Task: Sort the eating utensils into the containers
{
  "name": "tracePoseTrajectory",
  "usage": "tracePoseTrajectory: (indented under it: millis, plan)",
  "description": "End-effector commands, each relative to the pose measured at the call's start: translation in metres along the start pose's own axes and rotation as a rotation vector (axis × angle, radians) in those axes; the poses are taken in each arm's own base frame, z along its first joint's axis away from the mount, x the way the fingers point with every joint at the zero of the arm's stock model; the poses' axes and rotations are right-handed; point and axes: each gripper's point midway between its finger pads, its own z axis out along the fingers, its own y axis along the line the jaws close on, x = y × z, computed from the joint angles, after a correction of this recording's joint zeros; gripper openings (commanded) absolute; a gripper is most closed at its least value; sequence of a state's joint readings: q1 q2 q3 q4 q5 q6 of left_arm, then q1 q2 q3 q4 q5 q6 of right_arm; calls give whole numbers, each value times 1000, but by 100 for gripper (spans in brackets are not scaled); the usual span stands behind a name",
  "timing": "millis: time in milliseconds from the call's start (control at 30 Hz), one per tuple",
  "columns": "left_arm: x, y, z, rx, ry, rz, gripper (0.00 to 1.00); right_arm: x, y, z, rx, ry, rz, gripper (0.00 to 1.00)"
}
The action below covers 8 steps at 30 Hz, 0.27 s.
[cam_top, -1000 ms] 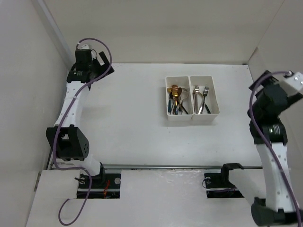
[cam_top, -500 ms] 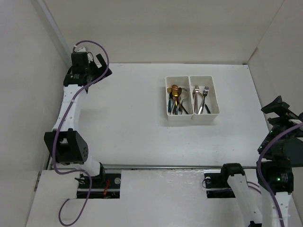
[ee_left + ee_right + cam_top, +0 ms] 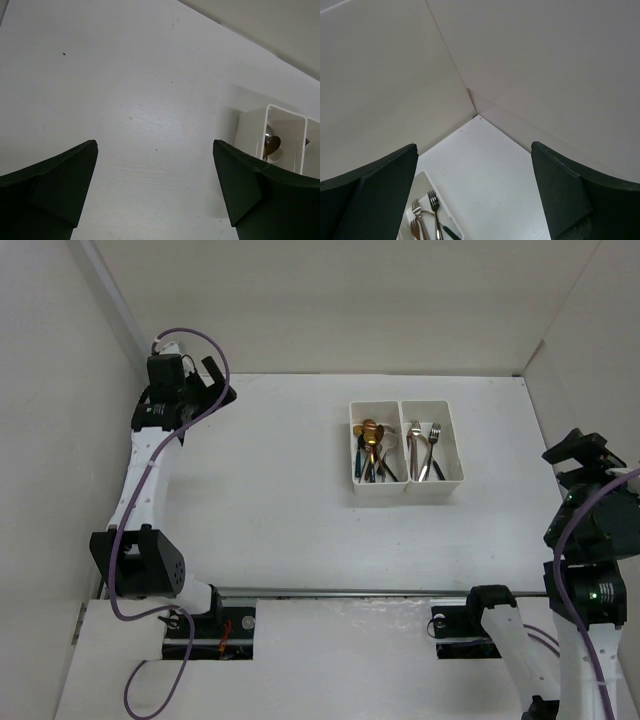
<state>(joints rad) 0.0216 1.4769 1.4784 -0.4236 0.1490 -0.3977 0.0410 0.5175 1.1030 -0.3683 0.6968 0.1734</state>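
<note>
two joined white rectangular plastic bins (image 3: 380,488): slim silver forks (image 3: 432,436) in the right one, a copper-gold spoon (image 3: 372,430) among dark handles in the left. the matte white table (image 3: 280,500) shows faint wood-like grain and tiny dark specks. the left arm (image 3: 143,470) and right arm (image 3: 578,665) are white with black joints, each trailed by a purple cable (image 3: 224,362). pale beige walls (image 3: 350,300).

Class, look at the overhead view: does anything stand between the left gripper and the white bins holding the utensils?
Nothing visible does. Only bare table lies between the left gripper, open at the far left corner, and the containers, where the eating utensils already lie.
</note>
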Motion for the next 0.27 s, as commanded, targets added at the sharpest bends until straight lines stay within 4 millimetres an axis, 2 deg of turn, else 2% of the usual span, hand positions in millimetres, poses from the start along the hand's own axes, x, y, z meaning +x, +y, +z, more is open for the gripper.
tracePoseTrajectory:
  millis: [0, 167, 233]
  plan:
    - [-11, -9, -13, 39, -54, 11, 100, -8, 2, -7, -29, -10, 43, 99]
    - [-13, -10, -13, 43, -62, 12, 100, -6, -3, -8, -10, -13, 42, 99]
    - [-9, -8, -11, 39, -54, 11, 100, -3, -4, -7, 12, -11, 93, 99]
